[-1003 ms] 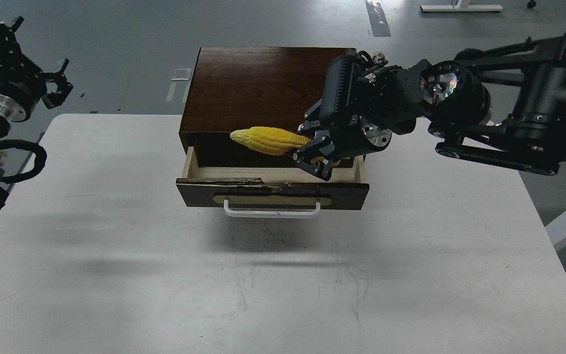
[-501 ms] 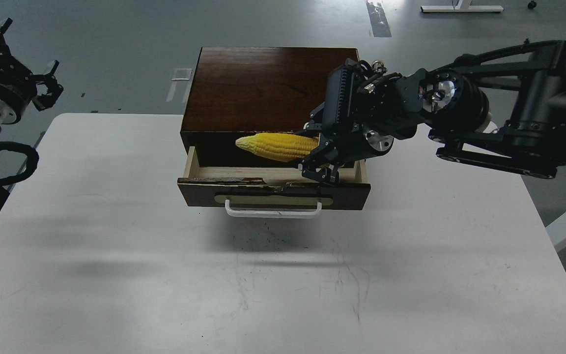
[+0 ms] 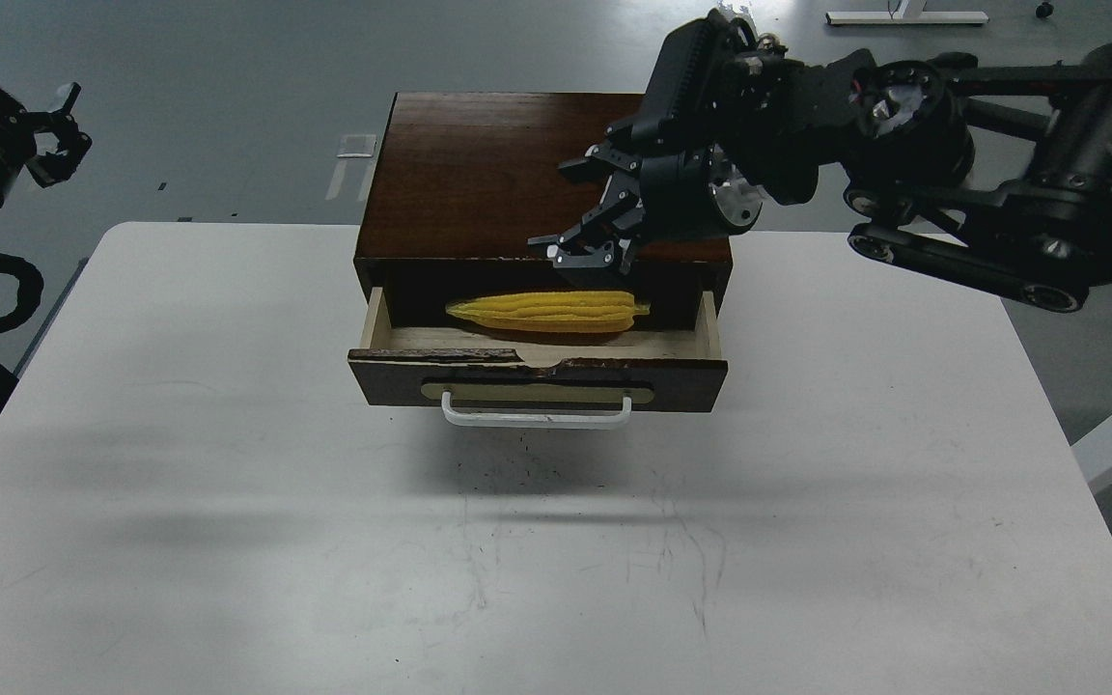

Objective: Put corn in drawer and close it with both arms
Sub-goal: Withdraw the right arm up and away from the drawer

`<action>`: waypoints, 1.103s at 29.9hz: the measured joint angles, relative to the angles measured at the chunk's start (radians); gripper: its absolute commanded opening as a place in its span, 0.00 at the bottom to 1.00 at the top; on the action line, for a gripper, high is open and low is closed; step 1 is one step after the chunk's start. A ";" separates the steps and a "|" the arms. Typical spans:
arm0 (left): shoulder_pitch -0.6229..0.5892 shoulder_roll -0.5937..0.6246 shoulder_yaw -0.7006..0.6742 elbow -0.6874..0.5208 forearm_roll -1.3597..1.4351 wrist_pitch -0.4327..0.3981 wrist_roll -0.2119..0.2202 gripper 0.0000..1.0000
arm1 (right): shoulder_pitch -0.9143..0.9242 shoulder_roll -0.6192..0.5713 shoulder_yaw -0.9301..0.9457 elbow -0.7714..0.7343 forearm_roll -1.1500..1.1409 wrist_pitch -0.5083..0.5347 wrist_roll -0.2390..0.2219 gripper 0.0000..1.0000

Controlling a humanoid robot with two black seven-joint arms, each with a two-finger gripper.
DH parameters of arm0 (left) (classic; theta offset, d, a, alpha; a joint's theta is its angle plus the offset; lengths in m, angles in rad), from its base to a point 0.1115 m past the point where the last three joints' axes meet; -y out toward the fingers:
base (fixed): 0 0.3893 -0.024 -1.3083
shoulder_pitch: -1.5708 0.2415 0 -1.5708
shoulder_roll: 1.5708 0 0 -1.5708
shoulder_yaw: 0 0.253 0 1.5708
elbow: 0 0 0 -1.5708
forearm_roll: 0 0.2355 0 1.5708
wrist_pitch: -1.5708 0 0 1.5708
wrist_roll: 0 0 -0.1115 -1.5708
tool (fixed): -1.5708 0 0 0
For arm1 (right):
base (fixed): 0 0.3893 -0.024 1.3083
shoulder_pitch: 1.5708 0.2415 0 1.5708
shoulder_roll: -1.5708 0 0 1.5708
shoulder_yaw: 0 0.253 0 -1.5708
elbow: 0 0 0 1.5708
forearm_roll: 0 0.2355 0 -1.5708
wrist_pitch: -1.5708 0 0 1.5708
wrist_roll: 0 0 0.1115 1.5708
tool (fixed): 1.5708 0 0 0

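Since a moment ago, my left gripper [image 3: 62,130] has drifted further into the upper left corner, fingers apparently spread, the corn [image 3: 548,311] now lies inside the open drawer [image 3: 537,378], and my right gripper [image 3: 587,214] has lifted clear above it, spread and empty, so closing remains.

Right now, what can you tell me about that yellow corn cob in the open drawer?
The bright yellow, plastic-looking corn cob has ribbed kernel rows and tapers to a point on the left, with a stubby end on the right. It lies on its side, lengthwise across the pale wooden inside of the open dark brown drawer. Nothing grips it; the black right gripper hangs open above it.
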 measured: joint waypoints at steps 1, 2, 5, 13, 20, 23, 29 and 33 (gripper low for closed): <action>0.000 0.001 0.000 0.000 0.001 0.000 -0.002 0.88 | -0.002 0.000 0.024 -0.015 0.057 0.001 -0.001 0.99; -0.002 0.001 0.001 -0.001 0.003 0.000 -0.004 0.88 | -0.004 -0.002 0.047 -0.034 0.132 0.003 -0.002 0.99; -0.013 -0.005 0.001 -0.001 0.022 0.000 -0.007 0.77 | -0.006 -0.030 0.087 -0.083 0.337 0.005 -0.007 0.99; -0.201 -0.040 0.000 -0.016 0.257 0.000 -0.082 0.45 | -0.020 -0.146 0.108 -0.141 0.791 0.008 -0.014 1.00; -0.310 -0.033 0.000 -0.270 0.571 0.000 -0.140 0.27 | -0.113 -0.204 0.157 -0.265 1.205 0.037 -0.006 1.00; -0.324 0.005 0.000 -0.440 0.684 0.000 -0.146 0.19 | -0.170 -0.222 0.209 -0.319 1.368 0.063 -0.006 1.00; -0.327 0.086 -0.002 -0.714 0.933 0.000 -0.147 0.00 | -0.330 -0.291 0.358 -0.385 1.683 0.131 -0.008 1.00; -0.323 0.148 -0.002 -0.930 1.079 0.000 -0.150 0.00 | -0.466 -0.310 0.428 -0.461 1.879 0.195 -0.012 1.00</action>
